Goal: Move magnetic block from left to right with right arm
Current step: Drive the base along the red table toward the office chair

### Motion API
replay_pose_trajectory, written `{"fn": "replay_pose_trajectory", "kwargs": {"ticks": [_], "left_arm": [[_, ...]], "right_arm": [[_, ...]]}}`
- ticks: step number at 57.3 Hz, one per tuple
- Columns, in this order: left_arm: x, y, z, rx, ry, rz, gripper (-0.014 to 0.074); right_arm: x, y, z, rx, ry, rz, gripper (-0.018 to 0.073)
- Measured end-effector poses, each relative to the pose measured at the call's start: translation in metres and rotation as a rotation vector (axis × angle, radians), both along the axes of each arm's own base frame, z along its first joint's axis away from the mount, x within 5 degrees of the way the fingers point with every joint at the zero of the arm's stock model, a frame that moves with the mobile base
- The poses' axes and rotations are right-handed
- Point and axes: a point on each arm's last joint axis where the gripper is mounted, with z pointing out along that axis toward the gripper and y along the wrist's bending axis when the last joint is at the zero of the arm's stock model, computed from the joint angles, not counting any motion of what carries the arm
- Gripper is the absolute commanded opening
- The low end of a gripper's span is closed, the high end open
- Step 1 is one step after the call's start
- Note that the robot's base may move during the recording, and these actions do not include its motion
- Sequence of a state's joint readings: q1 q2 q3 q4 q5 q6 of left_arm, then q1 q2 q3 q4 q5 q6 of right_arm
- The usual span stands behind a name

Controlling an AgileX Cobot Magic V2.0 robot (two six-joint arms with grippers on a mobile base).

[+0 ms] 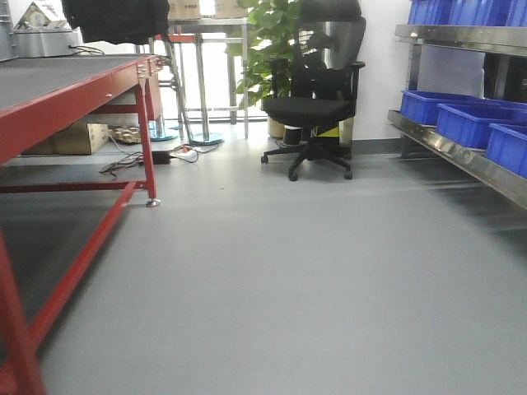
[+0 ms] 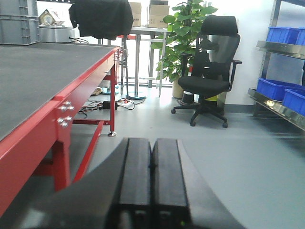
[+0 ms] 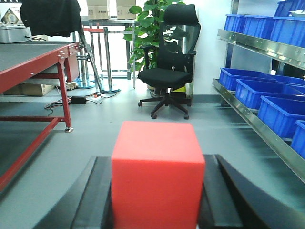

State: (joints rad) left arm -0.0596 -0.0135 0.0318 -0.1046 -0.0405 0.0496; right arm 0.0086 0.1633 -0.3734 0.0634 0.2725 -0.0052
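My right gripper point(image 3: 156, 193) is clamped on the block point(image 3: 157, 171), which sits squarely between its fingers. My left gripper point(image 2: 151, 160) is closed and empty. Step in hand: the carry. Next, I judge: travel right, lower steadily, then release.

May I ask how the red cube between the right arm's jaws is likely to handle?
The red cube is probably stiff: its edges look sharp and undented between the jaws. Flat faces suggest it won't roll. Its matte surface likely resists slipping.
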Motion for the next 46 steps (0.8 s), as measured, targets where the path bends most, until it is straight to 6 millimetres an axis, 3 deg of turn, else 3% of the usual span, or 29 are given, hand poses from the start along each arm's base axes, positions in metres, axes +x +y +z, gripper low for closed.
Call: {"fn": "replay_pose_trajectory", "kwargs": {"ticks": [46], "left_arm": [[0.0000, 0.0000, 0.0000, 0.000, 0.000, 0.000, -0.0126]], "right_arm": [[0.0000, 0.0000, -0.0002, 0.000, 0.002, 0.000, 0.0319]]}}
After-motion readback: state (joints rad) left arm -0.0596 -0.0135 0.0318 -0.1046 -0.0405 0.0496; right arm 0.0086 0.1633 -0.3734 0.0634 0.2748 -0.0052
